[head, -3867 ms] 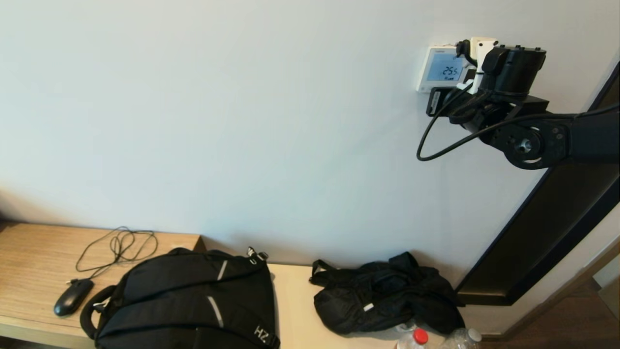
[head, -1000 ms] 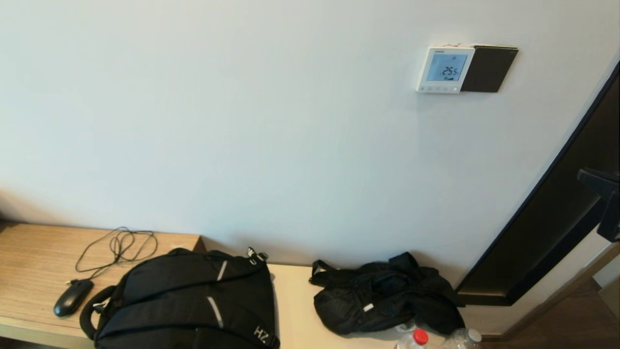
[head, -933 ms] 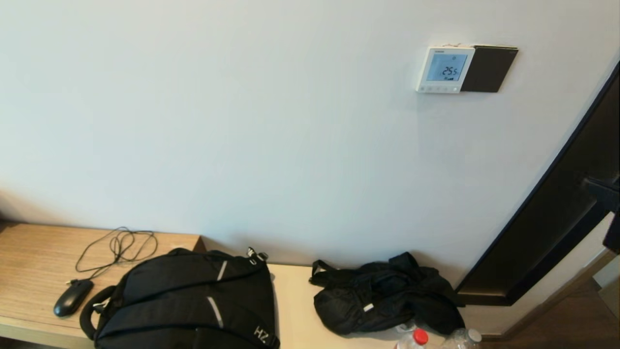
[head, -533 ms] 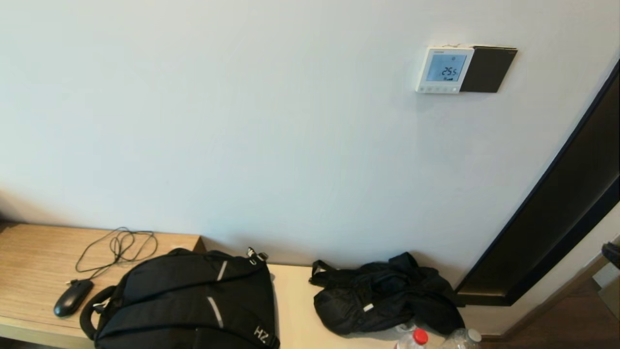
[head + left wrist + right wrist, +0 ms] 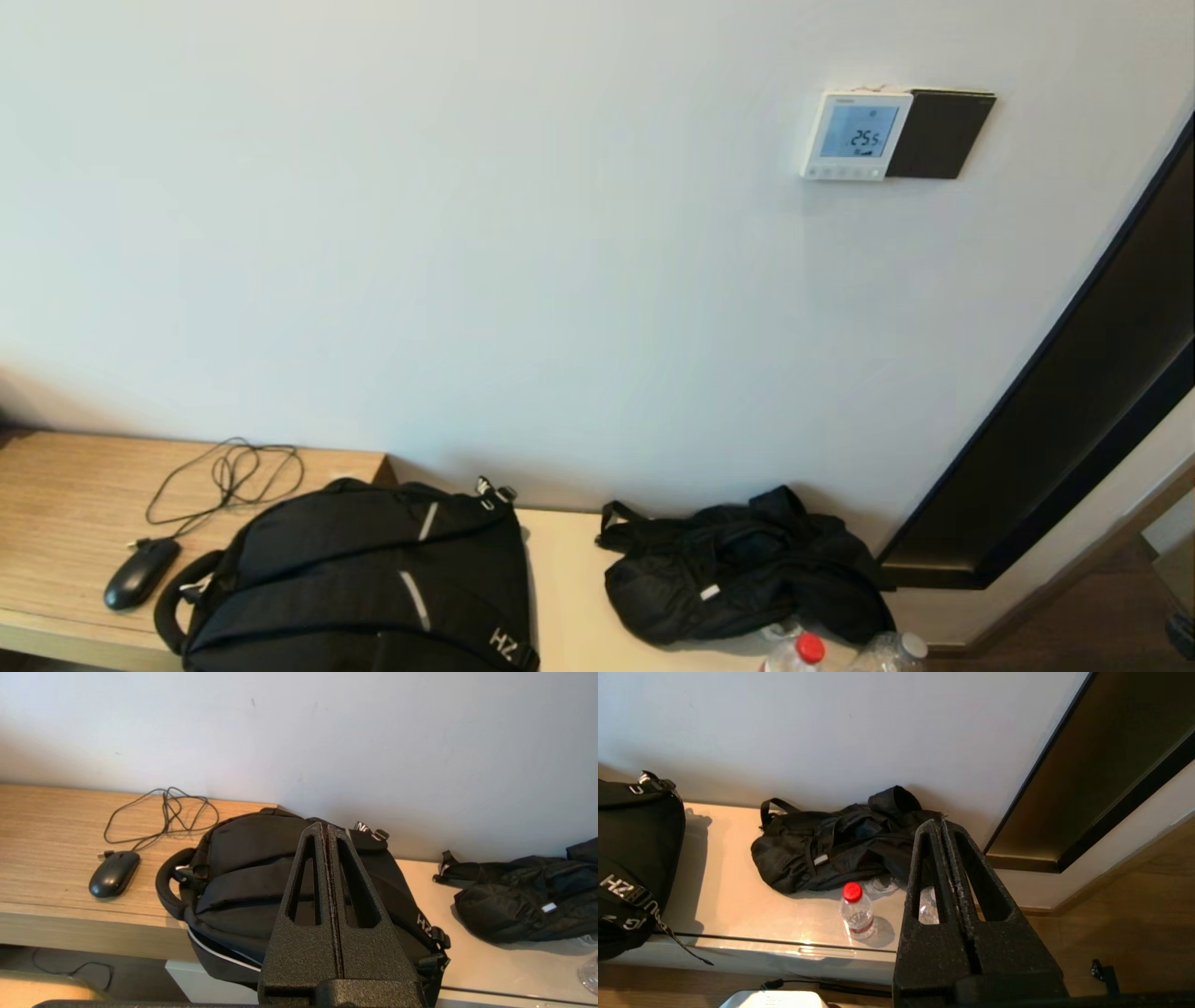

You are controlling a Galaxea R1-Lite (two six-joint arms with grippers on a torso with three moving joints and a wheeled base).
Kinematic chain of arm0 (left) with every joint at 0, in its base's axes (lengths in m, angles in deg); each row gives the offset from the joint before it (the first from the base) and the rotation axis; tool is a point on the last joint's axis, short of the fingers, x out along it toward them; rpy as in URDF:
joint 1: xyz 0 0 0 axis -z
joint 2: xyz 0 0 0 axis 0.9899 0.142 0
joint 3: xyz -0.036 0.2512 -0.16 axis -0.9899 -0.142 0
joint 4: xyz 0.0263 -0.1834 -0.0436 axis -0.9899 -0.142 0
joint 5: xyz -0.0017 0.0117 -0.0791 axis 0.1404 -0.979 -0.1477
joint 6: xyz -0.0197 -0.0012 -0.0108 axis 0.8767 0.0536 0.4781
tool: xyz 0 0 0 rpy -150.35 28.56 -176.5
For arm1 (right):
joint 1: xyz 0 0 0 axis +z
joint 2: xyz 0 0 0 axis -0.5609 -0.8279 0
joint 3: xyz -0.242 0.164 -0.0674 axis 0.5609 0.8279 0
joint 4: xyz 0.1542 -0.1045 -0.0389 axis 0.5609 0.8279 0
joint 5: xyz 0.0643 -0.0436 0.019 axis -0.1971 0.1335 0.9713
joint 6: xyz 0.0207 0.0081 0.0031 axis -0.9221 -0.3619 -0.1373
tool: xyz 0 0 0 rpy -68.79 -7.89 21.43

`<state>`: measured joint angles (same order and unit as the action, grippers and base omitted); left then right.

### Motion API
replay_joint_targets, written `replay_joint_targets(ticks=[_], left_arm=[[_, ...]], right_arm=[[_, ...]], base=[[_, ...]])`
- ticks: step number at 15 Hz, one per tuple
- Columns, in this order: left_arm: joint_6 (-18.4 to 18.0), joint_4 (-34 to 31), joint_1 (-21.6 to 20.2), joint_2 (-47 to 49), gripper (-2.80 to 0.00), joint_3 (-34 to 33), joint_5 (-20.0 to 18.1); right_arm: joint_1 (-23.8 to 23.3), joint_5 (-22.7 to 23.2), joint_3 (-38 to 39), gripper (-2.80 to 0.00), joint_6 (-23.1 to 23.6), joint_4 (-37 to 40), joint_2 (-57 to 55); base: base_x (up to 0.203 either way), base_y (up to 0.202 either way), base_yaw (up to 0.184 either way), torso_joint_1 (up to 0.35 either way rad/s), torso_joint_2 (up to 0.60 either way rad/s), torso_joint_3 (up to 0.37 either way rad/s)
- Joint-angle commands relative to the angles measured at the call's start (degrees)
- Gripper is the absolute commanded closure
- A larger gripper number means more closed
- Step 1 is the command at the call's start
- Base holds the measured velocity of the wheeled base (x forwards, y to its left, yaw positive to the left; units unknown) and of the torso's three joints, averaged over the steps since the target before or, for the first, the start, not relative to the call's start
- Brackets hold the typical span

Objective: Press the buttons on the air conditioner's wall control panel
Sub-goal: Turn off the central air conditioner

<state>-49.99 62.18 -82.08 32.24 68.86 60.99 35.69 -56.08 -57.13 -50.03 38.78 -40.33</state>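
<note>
The white wall control panel (image 5: 857, 134) hangs high on the wall at the right, its lit screen reading 25.5, with a row of small buttons (image 5: 843, 172) along its lower edge. A dark plate (image 5: 941, 133) sits against its right side. Neither gripper shows in the head view. My left gripper (image 5: 324, 828) is shut and empty, low over the black backpack (image 5: 261, 882). My right gripper (image 5: 939, 823) is shut and empty, low near the white surface's right end, far below the panel.
A wooden desk (image 5: 65, 504) holds a black mouse (image 5: 140, 571) with its cable; a white surface to its right holds most of the backpack (image 5: 364, 579), a crumpled black bag (image 5: 738, 569) and two water bottles (image 5: 798, 653). A dark door frame (image 5: 1074, 392) runs down the right.
My right arm has left the panel, dropped down the right side and gone out of the head view. The panel still reads 25.5.
</note>
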Motion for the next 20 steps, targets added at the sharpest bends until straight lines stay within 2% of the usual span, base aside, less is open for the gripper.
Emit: replay_joint_targets(ticks=[1, 9, 20], left_arm=[[0.0, 0.0, 0.0, 0.0, 0.00, 0.0, 0.0], [0.0, 0.0, 0.0, 0.0, 0.00, 0.0, 0.0], [0.0, 0.0, 0.0, 0.0, 0.00, 0.0, 0.0]], right_arm=[[-0.7, 0.4, 1.8, 0.00, 0.2, 1.1, 4.5], [-2.6, 2.5, 7.7, 0.00, 1.4, 3.8, 14.0], [-2.2, 3.3, 8.8, 0.00, 1.3, 10.5, 26.6]], base=[[0.000, 0.000, 0.000, 0.000, 0.00, 0.000], [0.000, 0.000, 0.000, 0.000, 0.00, 0.000], [0.000, 0.000, 0.000, 0.000, 0.00, 0.000]])
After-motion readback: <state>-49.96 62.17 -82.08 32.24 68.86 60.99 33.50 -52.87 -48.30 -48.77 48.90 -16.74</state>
